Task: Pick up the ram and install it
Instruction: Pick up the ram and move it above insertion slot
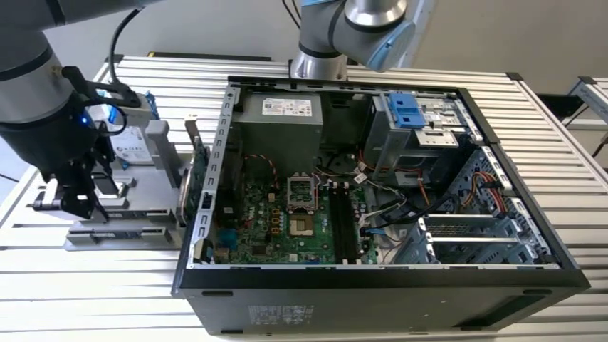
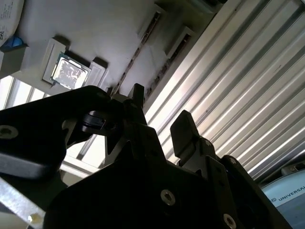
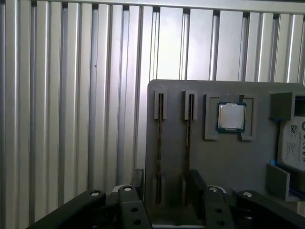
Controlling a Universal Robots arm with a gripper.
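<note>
We see the claw [image 3: 167, 174] released, its two fingers [image 3: 138, 177] spread with a clear gap between them, poised over the near end of the grey holder [image 3: 228, 162]. The ram [image 3: 159, 143] stands on edge in a narrow slot of that holder. Its long axis runs straight away from the claw along the holder, so we judge that the fingers would close across its thin faces, not its ends. A second slot [image 3: 188, 143] just beside it holds a similar thin strip, and we cannot tell which of the two the claw is centred on. Farther along the holder sits the processor chip [image 3: 231, 116], with the hard drive [image 3: 293, 143] at the holder's edge. The exterior view adds what both wrist views lack: the open computer case [image 1: 380, 299] stands just beside the holder on the slatted worktop [image 1: 95, 299], its memory slots [image 1: 344, 221] bare.
</note>
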